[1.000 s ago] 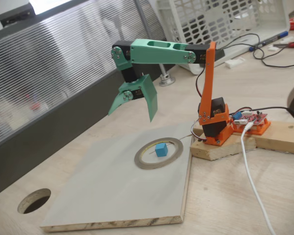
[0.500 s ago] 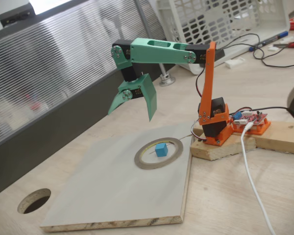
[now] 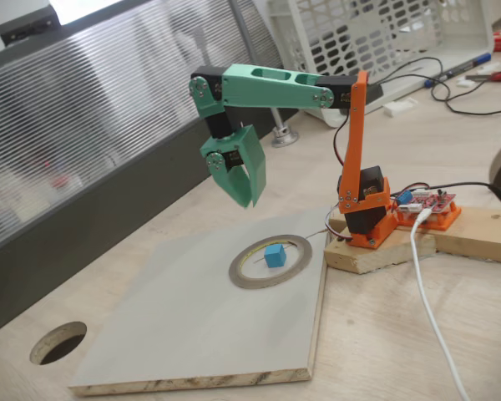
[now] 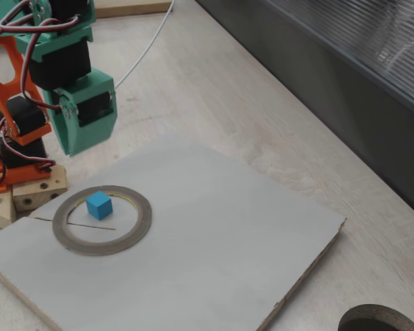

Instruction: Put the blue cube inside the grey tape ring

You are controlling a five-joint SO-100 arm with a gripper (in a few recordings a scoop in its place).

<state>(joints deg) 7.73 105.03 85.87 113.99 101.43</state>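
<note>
The blue cube (image 3: 274,255) (image 4: 99,205) rests on the board inside the grey tape ring (image 3: 243,275) (image 4: 134,235), close to the ring's middle. The ring lies flat on the pale grey board (image 3: 192,334) (image 4: 214,248). My green gripper (image 3: 248,200) (image 4: 73,149) hangs in the air above and behind the ring, well clear of the cube. Its jaws are nearly shut with nothing between them.
The arm's orange base (image 3: 367,219) stands on a wooden block (image 3: 376,251) beside the board. A round hole (image 3: 58,342) (image 4: 378,321) is cut in the tabletop by the board's corner. A white cable (image 3: 430,309) runs along the table. A ribbed panel (image 3: 92,125) lines the back.
The gripper's jaws have closed from open to nearly shut. The arm stays at about the same place above the ring, and the cube and ring have not moved.
</note>
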